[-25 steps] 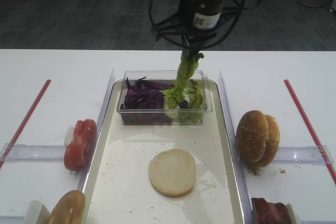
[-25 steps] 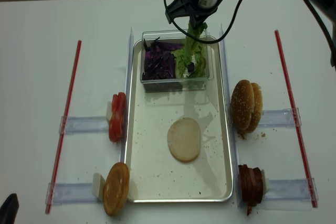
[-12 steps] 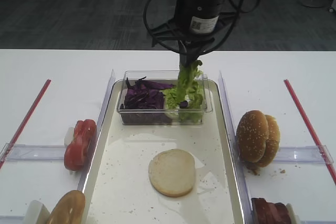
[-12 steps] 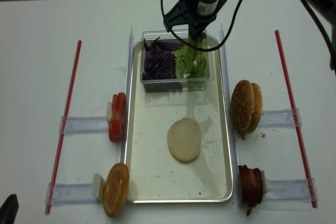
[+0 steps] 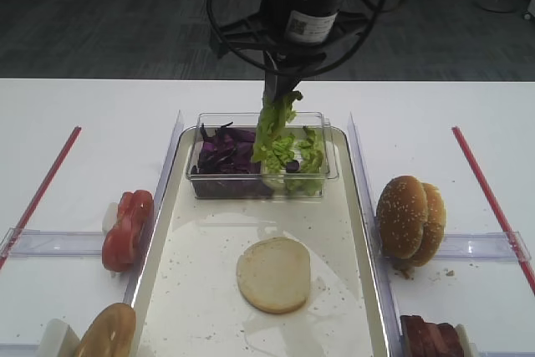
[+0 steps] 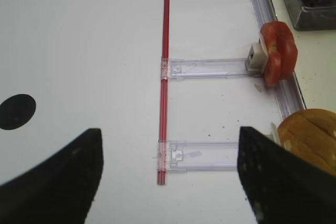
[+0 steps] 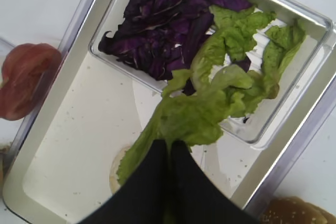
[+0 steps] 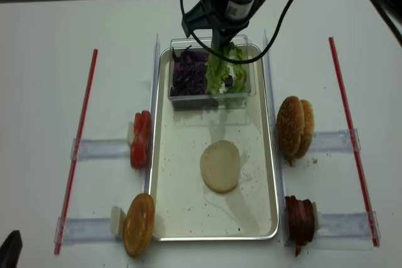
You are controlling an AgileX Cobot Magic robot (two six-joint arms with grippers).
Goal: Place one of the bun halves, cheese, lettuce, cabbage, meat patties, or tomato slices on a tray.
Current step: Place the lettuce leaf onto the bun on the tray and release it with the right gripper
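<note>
The right claw (image 7: 169,153) is pressed together on the stem end of 1 lettuce (image 5: 274,127) leaf, and the leaf now hangs free. A second ago its lower end trailed into the green side of the clear plastic tub (image 5: 328,160). Since then the arm has swung toward the left of the exterior view, carrying the leaf with it. The leaf now dangles over the middle of the tub, about where the remaining lettuce meets the purple cabbage (image 5: 221,150).

That suggests the pick has succeeded and the carry has begun, though nothing has been delivered yet. The tub stands at the far end of the tray (image 5: 164,232). The open cream floor, where the pale bun disc (image 5: 273,273) lies, is nearer the camera, so the leaf probably needs to come that way before release. A floppy leaf may sway or snag the tub wall.

The left claw (image 6: 168,182) waits over the bare tabletop (image 6: 79,51), its fingers spread with nothing between them. It is well apart from the tomato slices (image 6: 277,52).
</note>
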